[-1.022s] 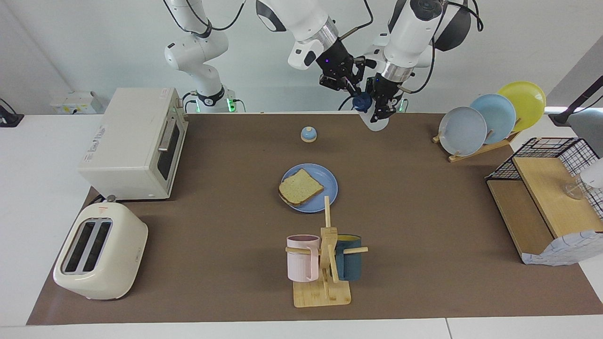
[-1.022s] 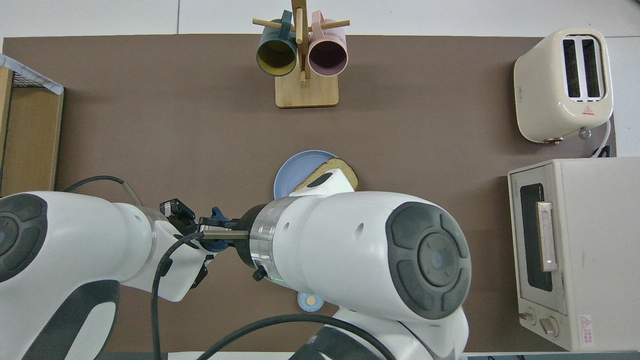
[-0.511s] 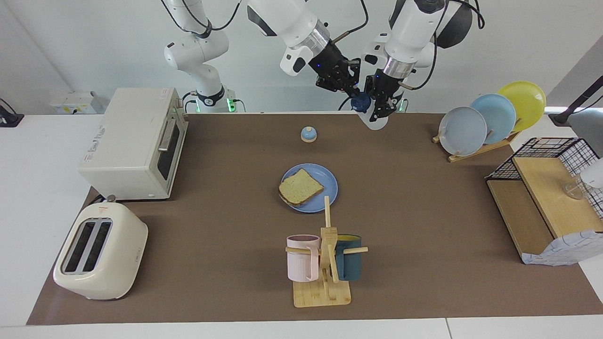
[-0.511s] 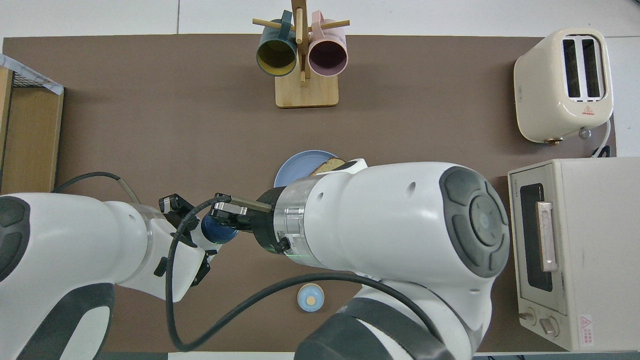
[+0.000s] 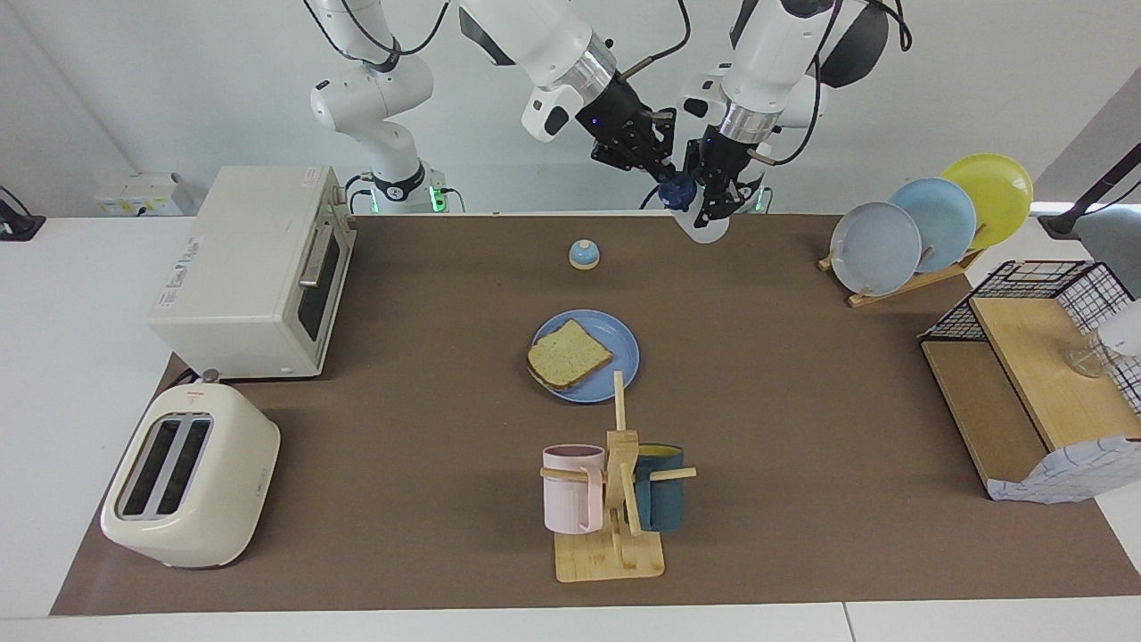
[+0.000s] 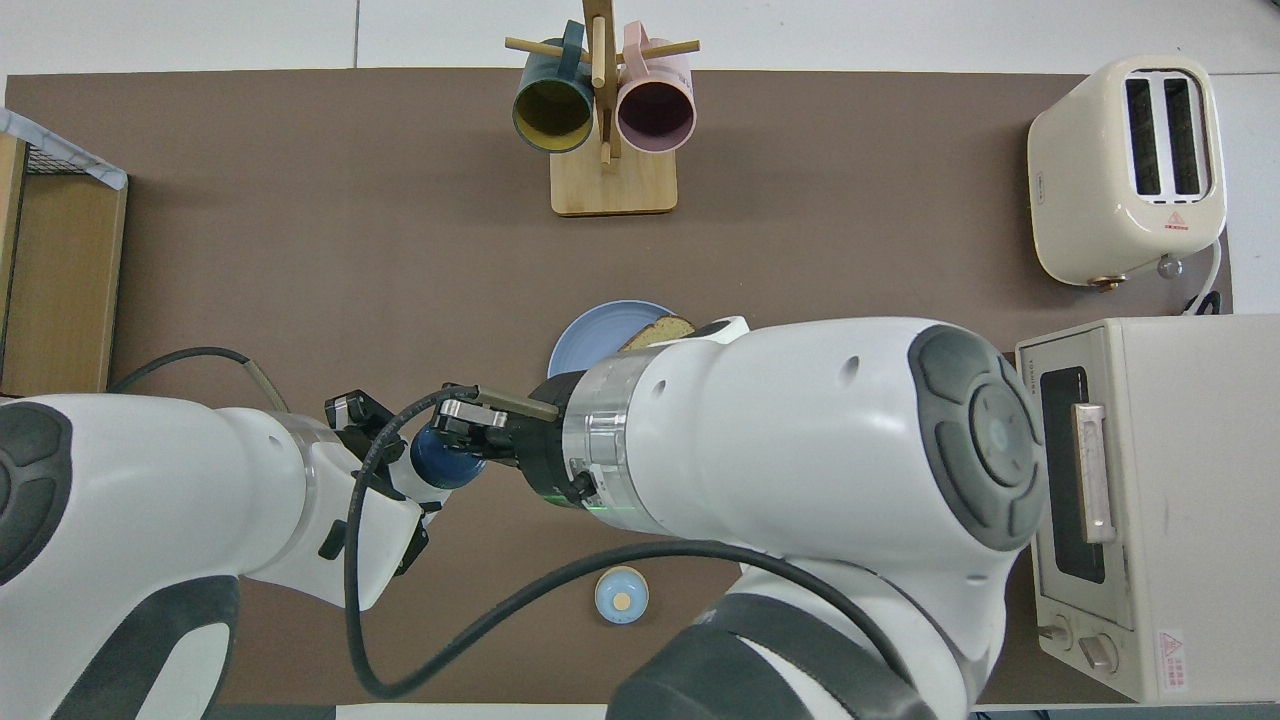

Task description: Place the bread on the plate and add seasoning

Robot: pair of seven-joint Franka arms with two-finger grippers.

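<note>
Bread (image 5: pixel 569 354) lies on the blue plate (image 5: pixel 624 348), plate mid-table between the bell (image 5: pixel 584 255) and the mug rack (image 5: pixel 615 481). Left gripper (image 5: pixel 720 192) is clamped on the seasoning bottle (image 5: pixel 704 227), held in the air above the table edge by the bell. Right gripper (image 5: pixel 664 174) is at the navy cap (image 5: pixel 677 190); whether it pinches the cap, cannot tell.

Risks: cap twisted against a weak hold, so the bottle slips and drops. An uncapped bottle tilted away from the plate spills seasoning on the table.
</note>
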